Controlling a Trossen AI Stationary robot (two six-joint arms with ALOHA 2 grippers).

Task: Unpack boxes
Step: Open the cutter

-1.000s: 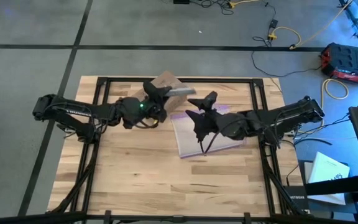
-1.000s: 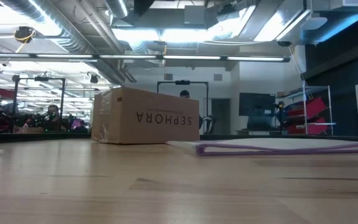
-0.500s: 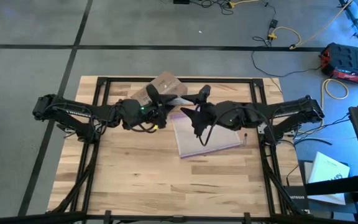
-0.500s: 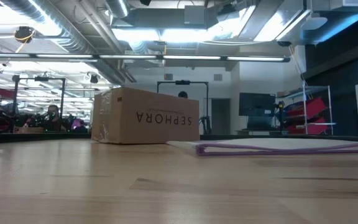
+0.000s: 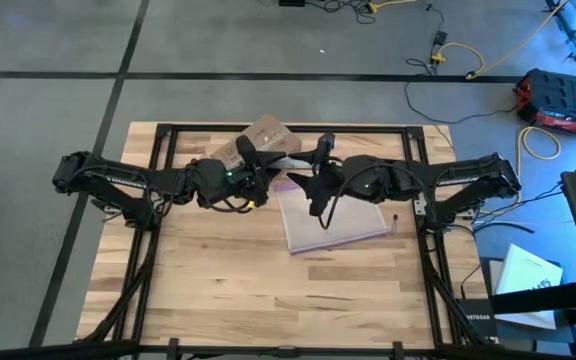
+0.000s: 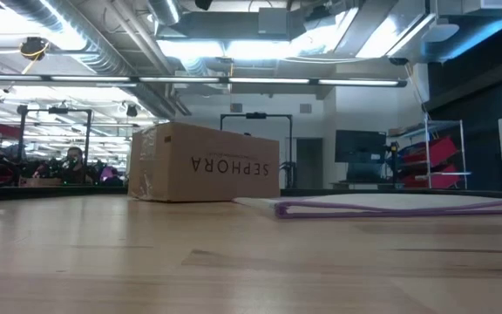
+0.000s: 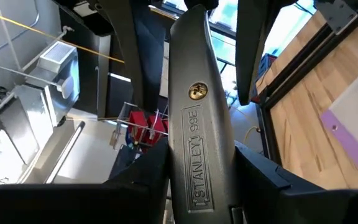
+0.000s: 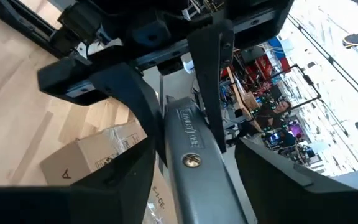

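Observation:
A brown cardboard box [image 5: 266,133] with black "SEPHORA" lettering [image 6: 203,161] rests on its base near the table's far edge. My left gripper [image 5: 256,163] is above the table just on the near side of the box, shut on a grey utility knife [image 5: 290,160]. My right gripper [image 5: 320,156] is open, facing the left one. Its fingers [image 8: 110,186] stand on either side of the knife's free end [image 8: 191,158]; whether they touch it I cannot tell. A clear plastic bag with a purple edge [image 5: 333,215] lies flat under the right arm. My left gripper pinches the knife's grey handle [image 7: 199,155] between its two fingers [image 7: 263,180], at the end nearest the left arm. The fingers lie along the knife, coming from the table's left. The knife is lifted clear of the table and points toward the right gripper.
A black frame [image 5: 416,160] runs around the tabletop. The bag [image 6: 399,205] lies right of the box at table height. Bare wood [image 5: 218,280] covers the near half of the table. Cables and a red case [image 5: 558,100] lie on the floor beyond the table.
My right gripper has moved toward the table's left and far edge, up to the free end of the knife, and now straddles it. My left gripper has shifted slightly toward the near edge with the knife. Box and bag have stayed in place.

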